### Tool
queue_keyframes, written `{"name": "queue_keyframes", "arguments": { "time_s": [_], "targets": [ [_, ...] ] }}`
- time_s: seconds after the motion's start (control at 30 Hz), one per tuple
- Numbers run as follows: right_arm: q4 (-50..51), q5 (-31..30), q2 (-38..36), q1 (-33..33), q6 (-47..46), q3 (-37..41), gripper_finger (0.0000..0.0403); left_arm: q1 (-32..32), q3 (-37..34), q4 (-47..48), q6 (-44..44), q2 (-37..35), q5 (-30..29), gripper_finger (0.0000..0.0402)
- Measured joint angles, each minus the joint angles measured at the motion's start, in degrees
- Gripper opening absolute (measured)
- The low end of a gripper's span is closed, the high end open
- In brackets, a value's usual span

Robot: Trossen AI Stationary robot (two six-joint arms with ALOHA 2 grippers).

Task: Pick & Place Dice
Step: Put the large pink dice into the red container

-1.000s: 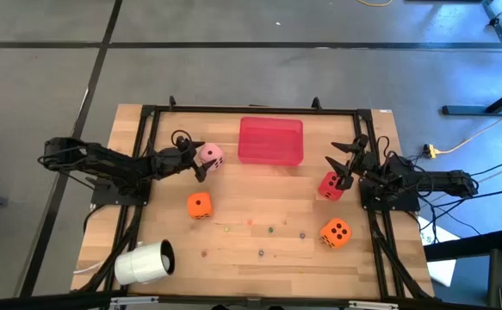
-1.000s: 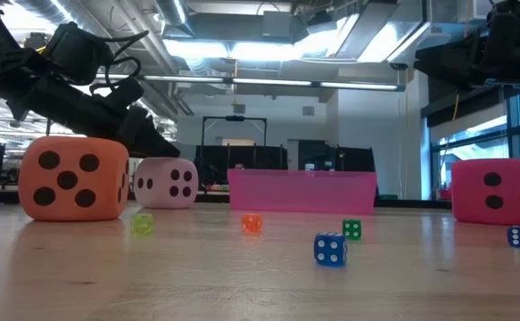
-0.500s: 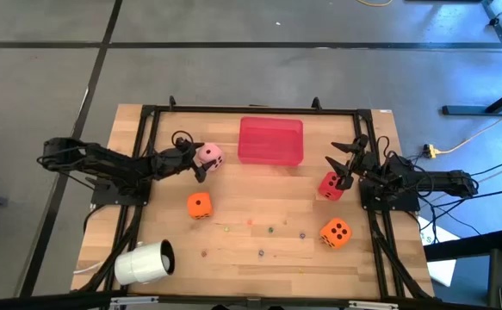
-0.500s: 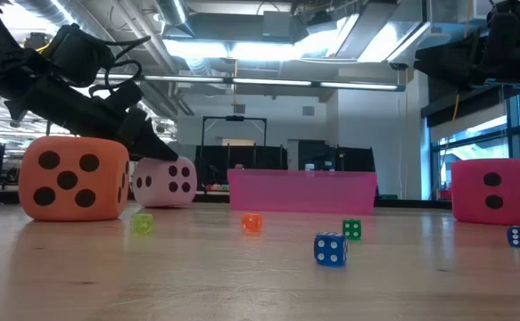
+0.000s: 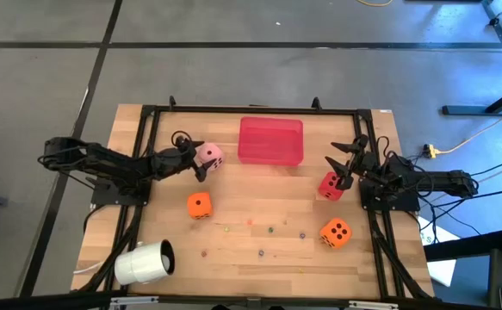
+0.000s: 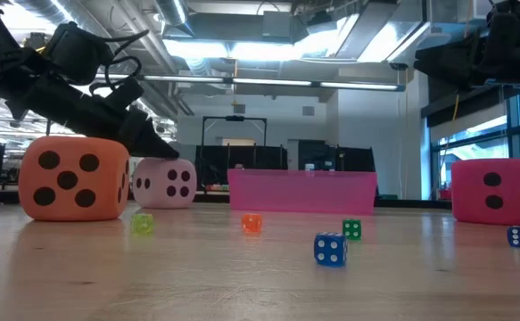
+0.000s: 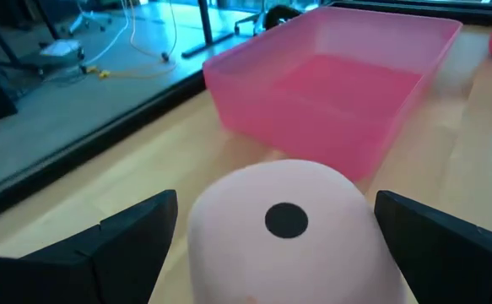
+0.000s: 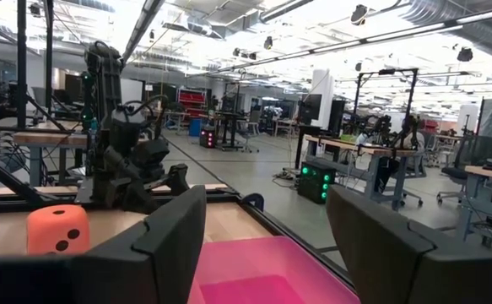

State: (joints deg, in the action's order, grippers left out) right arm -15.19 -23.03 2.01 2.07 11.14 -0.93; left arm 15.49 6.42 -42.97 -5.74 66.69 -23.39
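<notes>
The pale pink die (image 5: pixel 210 154) (image 7: pixel 288 228) rests on the table near the red tray's left end. My left gripper (image 5: pixel 197 160) (image 7: pixel 276 201) is open, and its fingers stand on either side of this die with narrow gaps. In the low view, my left gripper (image 6: pixel 148 143) slants down over the pink die (image 6: pixel 165 182). My right gripper (image 5: pixel 346 163) (image 8: pixel 267 253) is open, just beyond the red die (image 5: pixel 330 184) toward the far edge. One orange die (image 5: pixel 199 204) sits mid-left, and the other orange die (image 5: pixel 336 231) sits near-right.
The flat red tray (image 5: pixel 271 140) lies at the table's far middle. A white cup (image 5: pixel 145 262) lies on its side at the near-left corner. Several tiny coloured dice (image 6: pixel 330 250) are scattered along the near middle. A black frame (image 5: pixel 251 109) borders the table.
My left gripper has stayed at the same height over the pale pink die. The die has shifted slightly toward the table's left. The right arm has kept still.
</notes>
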Motion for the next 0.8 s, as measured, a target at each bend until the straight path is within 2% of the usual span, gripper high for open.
{"name": "queue_keyframes", "arguments": {
  "time_s": [0.13,0.33,0.8],
  "targets": [
    [1.1,-0.1,0.0,0.0,0.0,0.0,0.0247,0.0,0.1,2.2,-3.4,-0.1,0.2,0.0400],
    [1.6,-0.1,0.0,0.0,0.0,0.0,0.0247,0.0,0.1,2.2,-3.7,-0.1,0.0,0.0400],
    [1.6,-0.1,0.0,0.0,0.1,0.0,0.0247,0.0,2.2,1.0,0.7,0.0,-0.5,0.0400]
  ]
}}
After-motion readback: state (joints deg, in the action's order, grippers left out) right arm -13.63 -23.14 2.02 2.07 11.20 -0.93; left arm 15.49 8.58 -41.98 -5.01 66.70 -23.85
